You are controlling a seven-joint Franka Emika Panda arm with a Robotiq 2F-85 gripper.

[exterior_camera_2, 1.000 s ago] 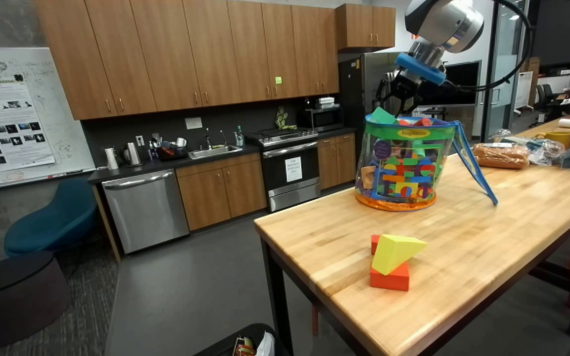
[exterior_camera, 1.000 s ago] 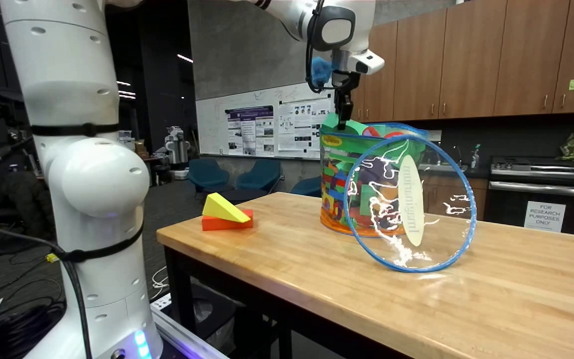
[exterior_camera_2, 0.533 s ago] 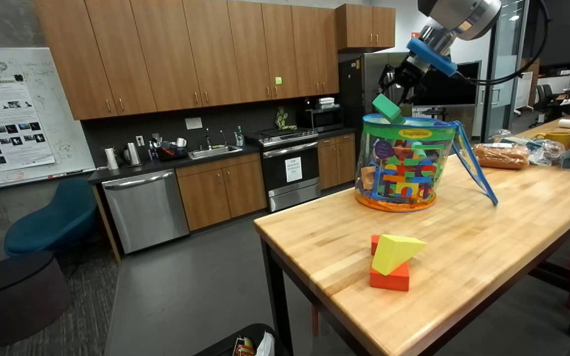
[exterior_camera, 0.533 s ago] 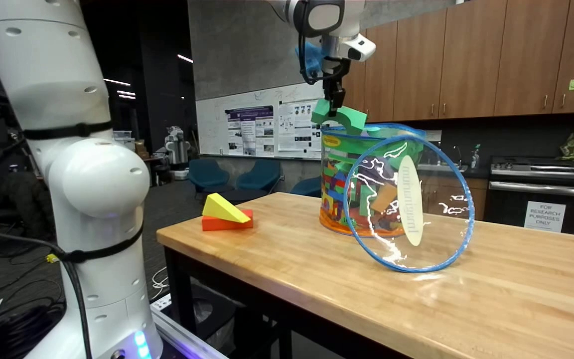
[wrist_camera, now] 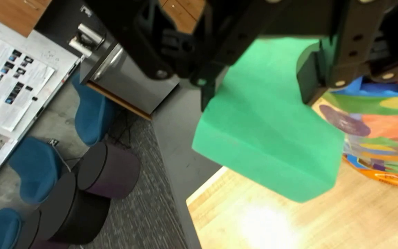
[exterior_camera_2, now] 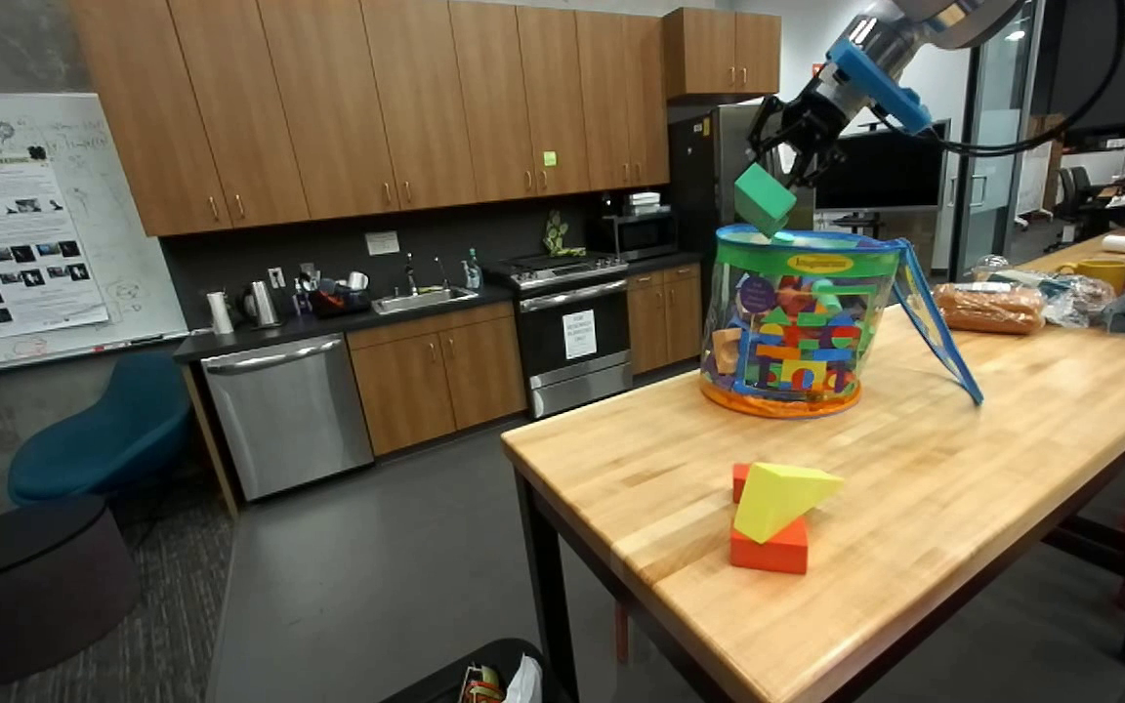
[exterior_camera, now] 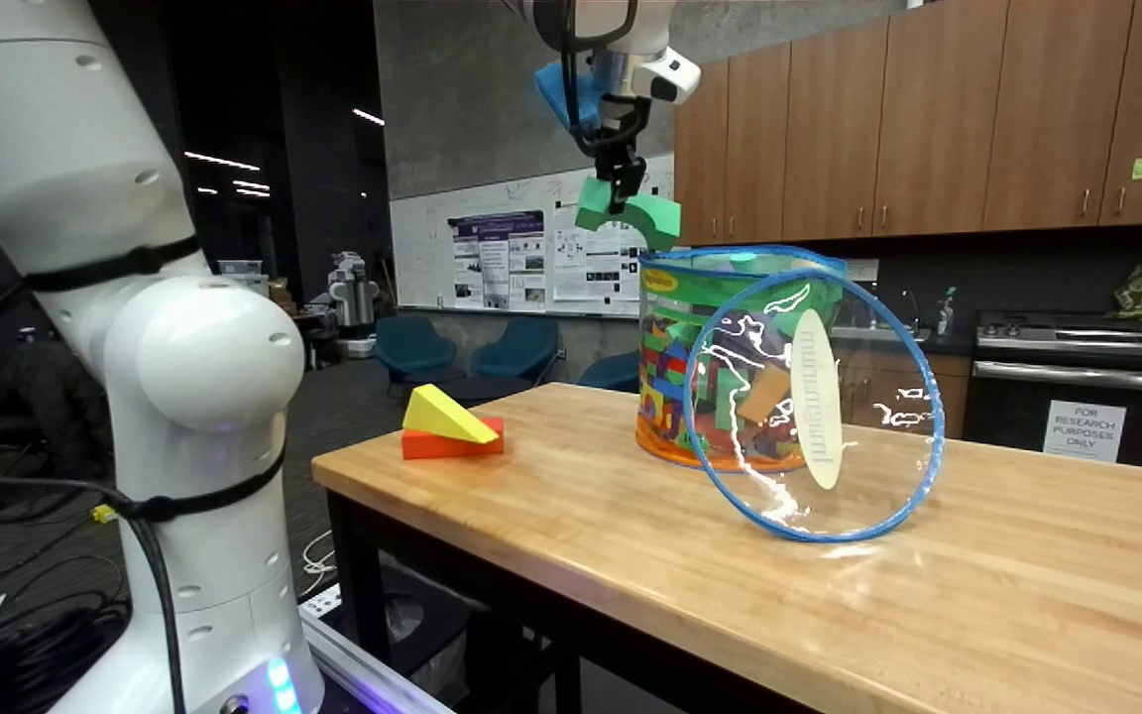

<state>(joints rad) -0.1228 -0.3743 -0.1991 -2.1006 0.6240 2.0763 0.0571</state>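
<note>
In an exterior view you have the green block (exterior_camera_2: 765, 199) in your gripper (exterior_camera_2: 778, 172), tilted, by the rim of the bag (exterior_camera_2: 768, 261); contact unclear. Bag upright on the table (exterior_camera_2: 650, 469), coloured blocks (exterior_camera_2: 792, 297) showing inside. Lid (exterior_camera_2: 938, 324) slants from its top down to the table. Nearer end: yellow wedge (exterior_camera_2: 779, 500) on a red block (exterior_camera_2: 771, 556).

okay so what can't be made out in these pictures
Green block: one end hidden behind the gripper, wrist view.
Bag of blocks: cut off by the right edge, wrist view.
Red block: partly hidden by the yellow wedge, in an exterior view.
Purple-topped poster: text too small, in an exterior view.
</note>
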